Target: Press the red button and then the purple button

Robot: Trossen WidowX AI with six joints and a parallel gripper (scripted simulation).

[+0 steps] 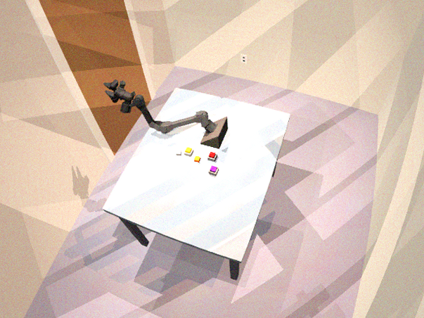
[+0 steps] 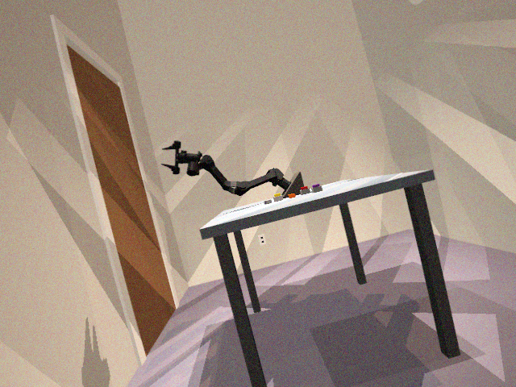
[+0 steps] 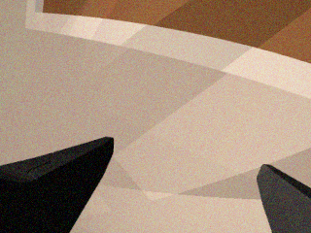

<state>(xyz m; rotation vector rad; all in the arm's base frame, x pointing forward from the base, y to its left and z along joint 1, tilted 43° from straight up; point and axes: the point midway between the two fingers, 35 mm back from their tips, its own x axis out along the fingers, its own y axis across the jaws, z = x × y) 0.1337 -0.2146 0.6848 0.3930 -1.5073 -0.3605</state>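
Currently the gripper [image 1: 111, 89] is holding its jaws wide apart around nothing, reaching out past the table [image 1: 202, 222] edge toward the door [image 1: 89, 54]. Back on the table, the red button [image 1: 212, 155] and purple button [image 1: 214, 169] are sitting beside the arm's base, near a yellow button [image 1: 188, 150] and what looks like an orange block [image 1: 197, 158]. Only the wrist view is showing the door frame [image 3: 162, 42] close ahead.

Red button [image 1: 212, 155], purple button [image 1: 214, 168], seemingly white table [image 1: 188, 207]
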